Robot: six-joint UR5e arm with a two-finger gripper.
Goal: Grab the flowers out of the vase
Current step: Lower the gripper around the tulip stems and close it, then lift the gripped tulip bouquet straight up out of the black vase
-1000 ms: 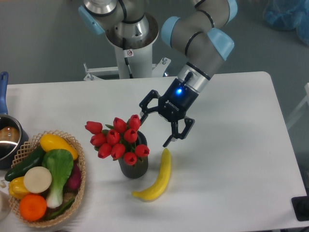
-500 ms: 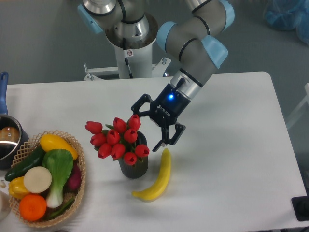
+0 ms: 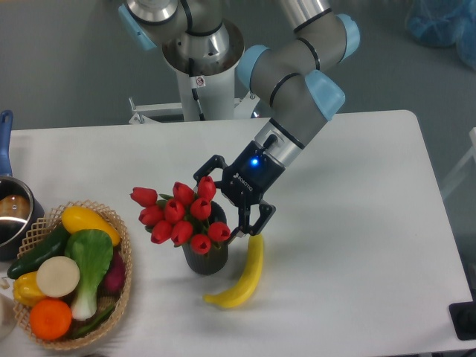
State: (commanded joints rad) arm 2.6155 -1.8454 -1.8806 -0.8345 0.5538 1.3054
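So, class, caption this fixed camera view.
Open hand beside red tulip flowers in dark ribbed vase.

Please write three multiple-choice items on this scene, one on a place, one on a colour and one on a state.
1. Where does the banana lie?
A. in the basket
B. on the table, right of the vase in the picture
C. inside the pot

2. What colour are the flowers?
A. red
B. white
C. purple

3. How is the gripper?
A. shut on the banana
B. open, at the right edge of the flowers
C. shut on the vase

Answers:
1 B, since it rests on the white table beside the dark vase.
2 A, since every bud is red.
3 B, since its two fingers stand apart with nothing clamped between them.
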